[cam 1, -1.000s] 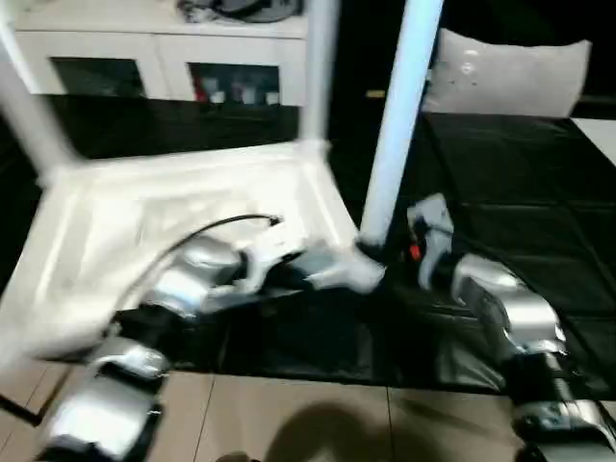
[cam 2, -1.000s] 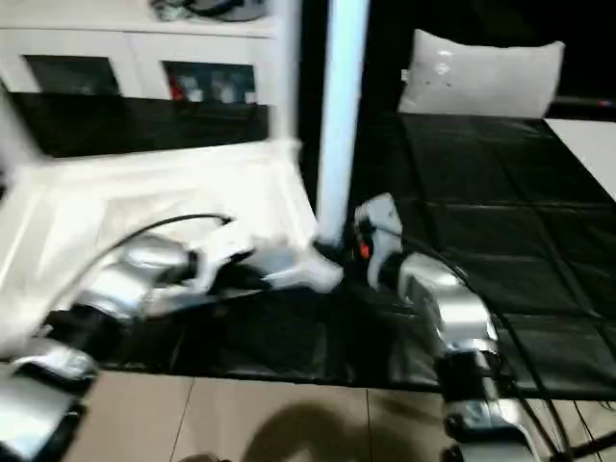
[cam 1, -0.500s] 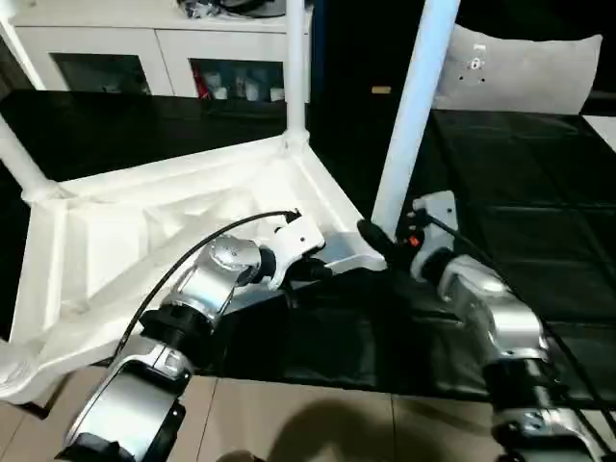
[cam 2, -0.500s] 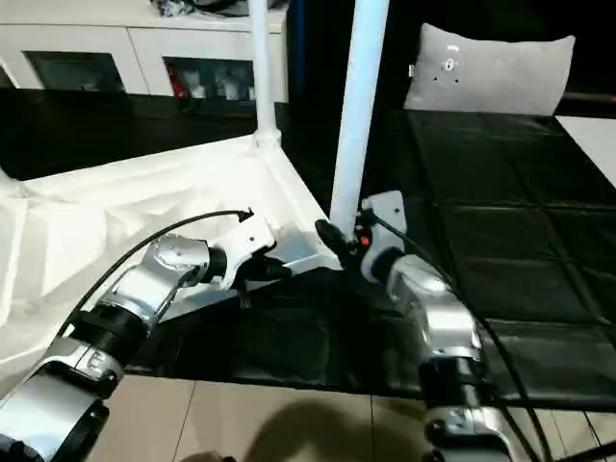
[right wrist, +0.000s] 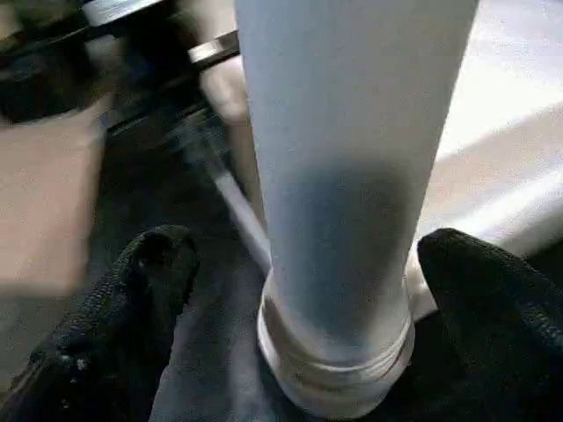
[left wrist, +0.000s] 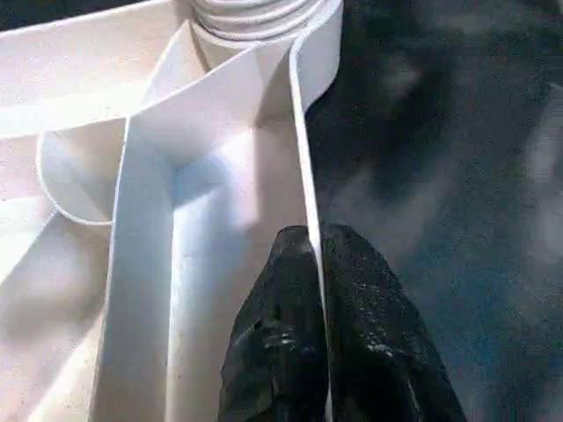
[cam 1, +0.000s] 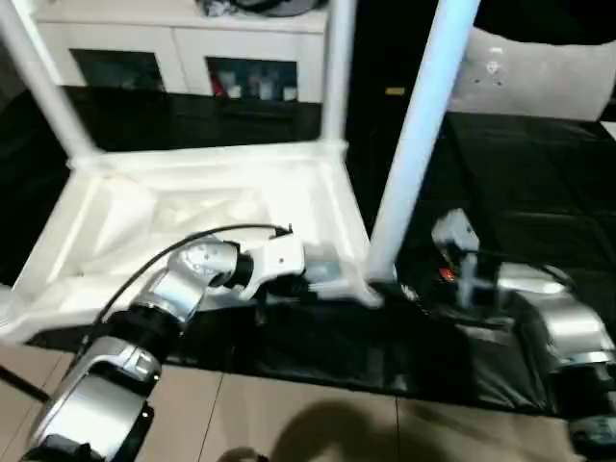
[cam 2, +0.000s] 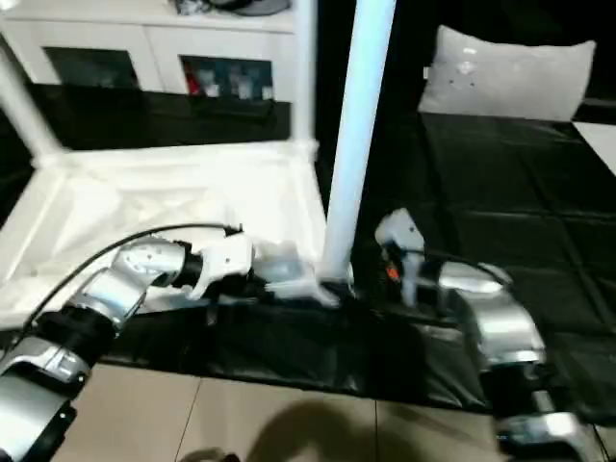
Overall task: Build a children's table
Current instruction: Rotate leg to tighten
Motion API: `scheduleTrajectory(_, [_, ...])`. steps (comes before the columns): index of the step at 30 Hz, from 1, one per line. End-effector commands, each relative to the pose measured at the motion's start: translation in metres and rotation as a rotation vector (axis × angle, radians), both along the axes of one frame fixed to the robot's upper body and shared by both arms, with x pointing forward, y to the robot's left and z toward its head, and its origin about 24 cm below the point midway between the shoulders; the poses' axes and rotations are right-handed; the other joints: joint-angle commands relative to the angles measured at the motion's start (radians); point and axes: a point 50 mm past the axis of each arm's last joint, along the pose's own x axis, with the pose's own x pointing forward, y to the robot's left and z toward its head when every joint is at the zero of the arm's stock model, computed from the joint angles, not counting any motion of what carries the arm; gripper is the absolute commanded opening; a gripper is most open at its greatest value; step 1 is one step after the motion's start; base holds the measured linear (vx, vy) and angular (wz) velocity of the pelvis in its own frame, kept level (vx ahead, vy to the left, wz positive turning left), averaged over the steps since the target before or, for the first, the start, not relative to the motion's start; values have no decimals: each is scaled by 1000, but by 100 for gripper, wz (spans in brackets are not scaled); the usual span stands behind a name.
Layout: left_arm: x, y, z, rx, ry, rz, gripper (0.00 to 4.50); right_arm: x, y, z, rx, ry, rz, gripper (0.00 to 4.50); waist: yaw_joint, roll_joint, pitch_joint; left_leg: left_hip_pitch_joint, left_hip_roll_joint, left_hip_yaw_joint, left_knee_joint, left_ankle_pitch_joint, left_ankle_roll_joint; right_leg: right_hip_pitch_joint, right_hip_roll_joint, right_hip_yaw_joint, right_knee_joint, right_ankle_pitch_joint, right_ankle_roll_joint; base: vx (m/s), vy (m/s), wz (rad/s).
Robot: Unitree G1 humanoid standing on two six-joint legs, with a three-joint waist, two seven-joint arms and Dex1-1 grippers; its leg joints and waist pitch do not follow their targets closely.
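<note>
The table point(cam 1: 192, 207) lies upside down on the black mat point(cam 1: 520, 192), legs up. My left hand point(left wrist: 318, 290) pinches its rim; my right hand point(right wrist: 299, 290) gapes around the near leg point(cam 1: 414, 144). Cabinet point(cam 1: 173, 48) behind.

Dim room, motion-blurred head views, glare washing out the white plastic.

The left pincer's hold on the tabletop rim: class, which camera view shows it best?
The left wrist view: both black fingers close on the thin white tabletop rim. The eye views show the left pincer from the side at the tabletop's near edge, its fingers blurred.
</note>
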Motion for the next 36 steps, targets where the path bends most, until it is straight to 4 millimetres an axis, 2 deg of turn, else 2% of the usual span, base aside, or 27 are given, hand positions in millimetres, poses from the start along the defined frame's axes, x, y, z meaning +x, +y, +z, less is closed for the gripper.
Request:
scheduleTrajectory(1, [-10,-3,-11,116,38,-139,0,-1,5,5,1,-9,84,411,1,-12,-62,11,51,-10,-54,-142,84,45,-86,41,-64,-49,-236,0,0,0])
scheduleTrajectory(3, [-15,-3,-12,131,60,-191,0,-2,6,4,-15,-5,118,398,4,-17,-61,11,52,-10,-55,-146,80,45,-88,41,-66,-77,-233,0,0,0])
scheduleTrajectory(5, [-16,-3,-12,133,69,-208,0,-2,6,4,-20,-1,132,385,6,-14,-61,13,53,-10,-56,-152,73,43,-88,41,-65,-94,-234,0,0,0])
scheduleTrajectory(10, [-20,-4,-12,123,97,-257,0,-12,10,0,-6,89,258,332,18,-17,-62,15,54,-8,-55,-153,73,42,-87,42,-64,-95,-235,0,0,0])
scheduleTrajectory(15, [-21,-3,-12,123,100,-261,0,-13,10,-2,-9,110,275,297,20,-16,-63,14,54,-10,-55,-145,72,41,-88,41,-63,-89,-233,0,0,0])
scheduleTrajectory(17, [-21,-2,-12,122,103,-260,0,-13,9,-3,-8,117,276,266,21,-17,-63,14,54,-10,-55,-150,68,41,-88,42,-64,-99,-230,0,0,0])
scheduleTrajectory(19, [-21,-1,-12,116,107,-254,0,-13,9,-3,0,126,276,266,21,-17,-63,14,54,-10,-55,-153,65,42,-89,41,-65,-109,-229,0,0,0])
scheduleTrajectory(25, [-22,-3,-12,53,136,-212,0,-19,15,-3,58,146,274,223,23,-18,-62,13,54,-10,-55,-146,66,41,-89,42,-64,-108,-224,0,0,0])
scheduleTrajectory(27, [-20,-8,-11,16,149,-167,0,-17,21,-5,58,127,214,214,21,-19,-61,13,54,-10,-57,-148,63,41,-89,42,-65,-117,-220,0,0,0])
scheduleTrajectory(28, [-18,-11,-12,-6,157,-119,0,-13,27,-7,55,107,139,214,19,-19,-59,12,53,-10,-58,-155,58,40,-89,41,-67,-137,-217,0,0,0])
scheduleTrajectory(29, [-18,-11,-12,-6,157,-119,0,-13,27,-7,55,107,139,212,16,-17,-57,15,52,-10,-60,-176,49,37,-89,42,-72,-182,-211,0,0,0])
scheduleTrajectory(30, [-13,-16,-12,-27,157,-44,0,-2,36,-10,59,76,-1,210,14,-17,-55,15,52,-10,-61,-189,41,36,-90,43,-75,-210,-206,0,0,0])
scheduleTrajectory(31, [-11,-20,-11,-48,163,-7,0,3,41,-11,65,69,-67,207,6,-16,-50,15,47,-12,-66,-214,21,33,-89,43,-80,-281,-191,0,0,0])
scheduleTrajectory(32, [-10,-21,-11,-54,165,3,0,4,42,-11,67,68,-85,205,-3,-20,-47,17,43,-15,-67,-251,1,32,-91,43,-89,-375,-166,0,0,0])
scheduleTrajectory(33, [-8,-25,-10,-73,165,39,0,10,46,-12,67,66,-158,205,-9,-21,-47,19,44,-17,-68,-262,-4,32,-93,44,-91,-405,-156,0,0,0])
scheduleTrajectory(34, [-7,-27,-9,-82,163,57,0,13,48,-12,66,66,-197,204,-20,-20,-46,15,43,-20,-71,-263,-12,32,-90,44,-91,-424,-148,0,0,0])
scheduleTrajectory(35, [-3,-32,-8,-98,158,118,0,21,52,-13,51,61,-300,204,-33,-16,-45,10,43,-23,-75,-271,-21,35,-90,42,-90,-428,-142,0,0,0])
scheduleTrajectory(36, [1,-39,-6,-123,141,186,0,32,55,-17,2,44,-463,204,-39,-16,-46,10,42,-24,-76,-272,-28,35,-88,42,-89,-425,-142,0,0,0])
